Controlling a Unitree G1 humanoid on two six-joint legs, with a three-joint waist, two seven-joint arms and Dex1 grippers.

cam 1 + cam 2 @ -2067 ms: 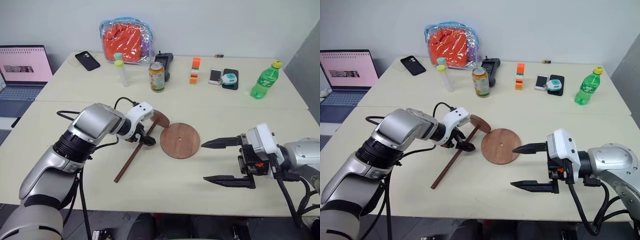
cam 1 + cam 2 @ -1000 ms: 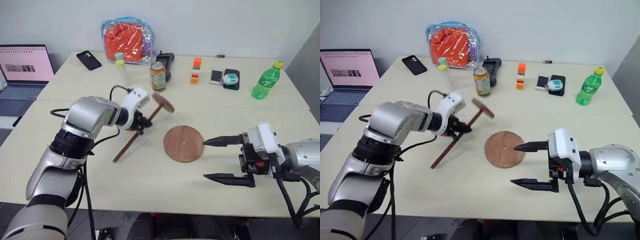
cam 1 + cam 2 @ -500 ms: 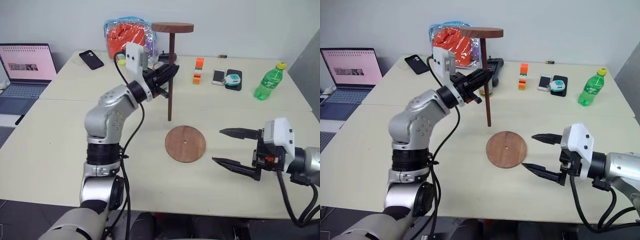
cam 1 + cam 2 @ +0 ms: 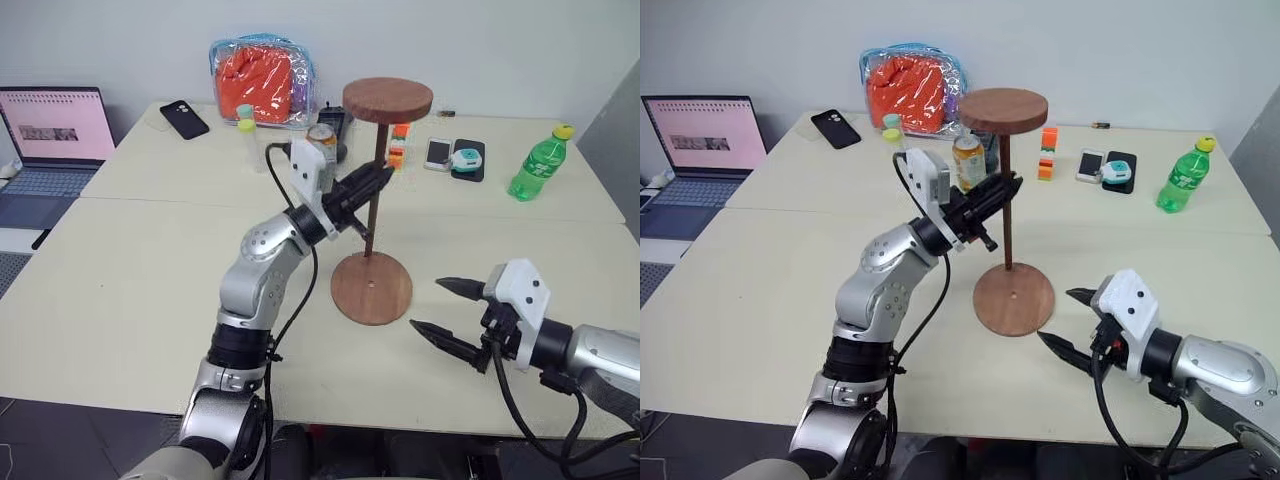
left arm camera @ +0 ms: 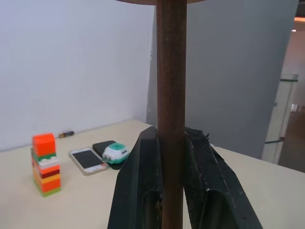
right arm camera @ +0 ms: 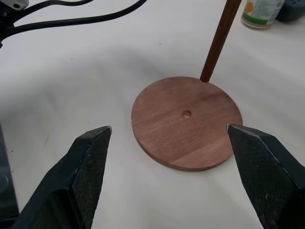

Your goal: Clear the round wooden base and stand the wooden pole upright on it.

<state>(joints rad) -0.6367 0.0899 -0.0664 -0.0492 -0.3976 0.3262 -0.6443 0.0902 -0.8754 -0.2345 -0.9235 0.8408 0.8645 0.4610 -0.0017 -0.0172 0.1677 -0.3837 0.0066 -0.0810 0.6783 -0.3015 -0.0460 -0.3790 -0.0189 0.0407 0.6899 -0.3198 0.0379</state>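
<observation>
1. Nearest the robot, the right tool (image 4: pixel 445 308) hovers low over the counter (image 4: pixel 120 290) with its two black fingers spread wide apart, holding nothing, just beside the round wooden base (image 4: pixel 371 287).
2. The round wooden base lies flat and bare on the counter, its small centre hole (image 6: pixel 186 114) open.
3. The left tool (image 4: pixel 992 200) is clamped on the shaft of the wooden pole (image 4: pixel 1006 200), which stands upright with its smaller disc on top. Its lower tip sits at the far edge of the base, away from the centre hole.
4. Likely risk: lowering now would land the tip beside the hole, so the pole would topple on release.
5. Likely risk: a sideways grip on a thin shaft may let the pole pivot or tilt.
6. Likely risk: the base may slide if the tip pushes it; the right tool does not steady it.
7. Hard to make out: whether the tip touches the base or hangs just above it.
8. Farther back stand a can (image 4: pixel 967 160), partly hidden by the left arm, and a green bottle (image 4: pixel 529 161).
</observation>
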